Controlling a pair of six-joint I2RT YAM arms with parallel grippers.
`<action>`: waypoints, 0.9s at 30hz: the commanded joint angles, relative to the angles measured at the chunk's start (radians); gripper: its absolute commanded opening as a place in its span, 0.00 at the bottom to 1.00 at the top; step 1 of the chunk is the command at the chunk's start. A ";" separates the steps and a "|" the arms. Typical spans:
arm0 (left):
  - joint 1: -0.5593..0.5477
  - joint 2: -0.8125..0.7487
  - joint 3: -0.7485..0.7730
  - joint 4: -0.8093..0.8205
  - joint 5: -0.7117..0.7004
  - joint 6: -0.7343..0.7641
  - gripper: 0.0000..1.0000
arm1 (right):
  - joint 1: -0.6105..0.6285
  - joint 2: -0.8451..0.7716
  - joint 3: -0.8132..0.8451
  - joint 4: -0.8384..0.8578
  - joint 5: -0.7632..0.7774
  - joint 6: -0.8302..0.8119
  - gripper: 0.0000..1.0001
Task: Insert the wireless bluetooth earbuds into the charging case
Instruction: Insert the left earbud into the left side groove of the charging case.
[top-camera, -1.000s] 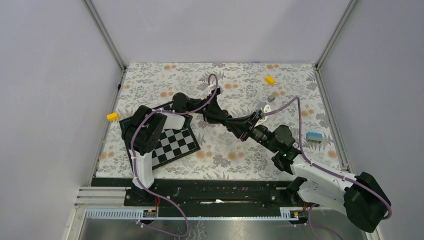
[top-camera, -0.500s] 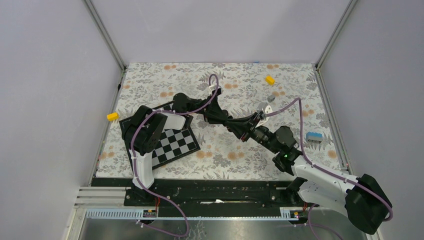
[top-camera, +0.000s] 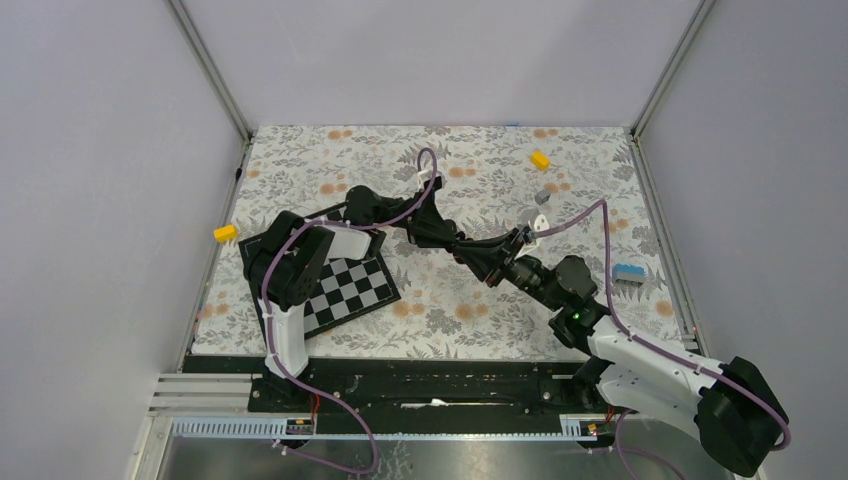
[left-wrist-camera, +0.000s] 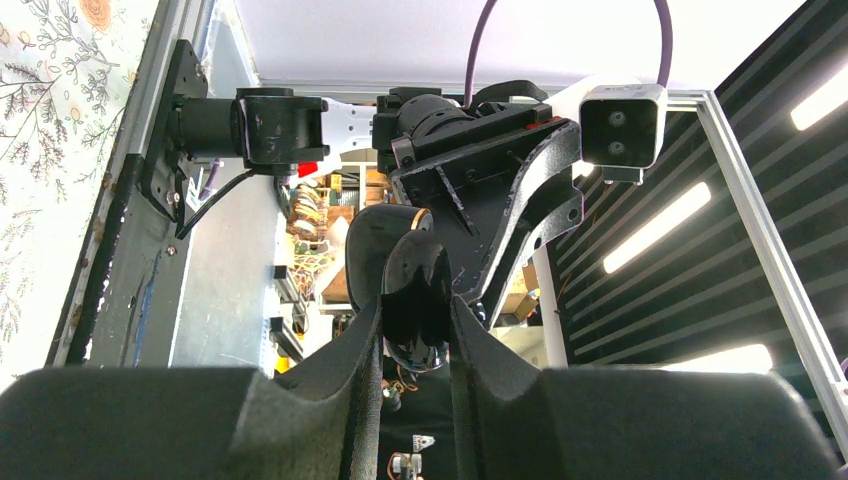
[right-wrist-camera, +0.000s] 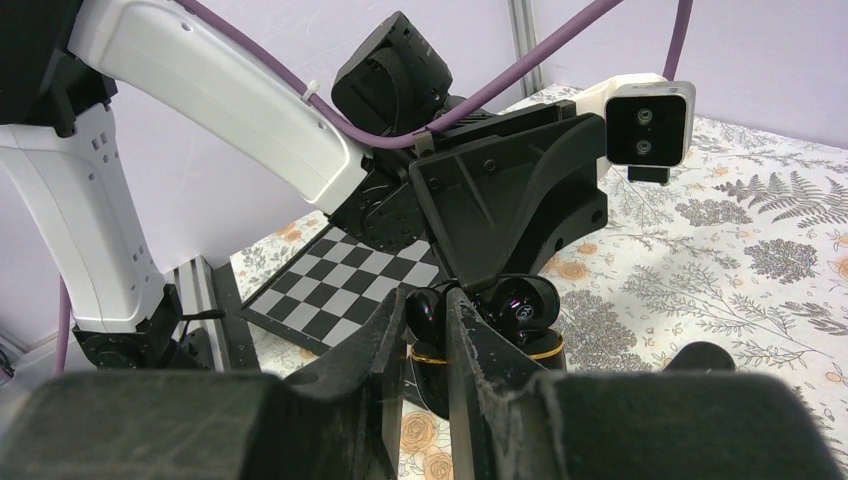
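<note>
Shifted slightly right since a second ago: right arm's elbow; grippers still meeting mid-table. Charging case (left-wrist-camera: 415, 285) clamped in left gripper (left-wrist-camera: 415, 322), over floral mat (top-camera: 450, 300), just right of checkerboard (top-camera: 350, 288). Right gripper (right-wrist-camera: 428, 302) pinched almost closed on one earbud (right-wrist-camera: 423, 316), touching case's open face.

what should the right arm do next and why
Probably ease the right end effector toward the charging case held by the left end effector, seating its pinched earbud: it sits at the case's open rim, beside the other earbud, apparently already seated.
</note>
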 joint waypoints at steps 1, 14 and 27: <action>0.017 -0.013 0.033 0.135 -0.044 -0.362 0.00 | -0.002 -0.021 -0.010 -0.014 -0.007 -0.012 0.03; 0.017 -0.013 0.040 0.135 -0.041 -0.360 0.00 | -0.002 0.025 0.012 -0.045 -0.040 -0.012 0.03; 0.020 -0.006 0.048 0.135 -0.043 -0.359 0.00 | -0.002 0.057 0.056 -0.124 -0.057 -0.036 0.02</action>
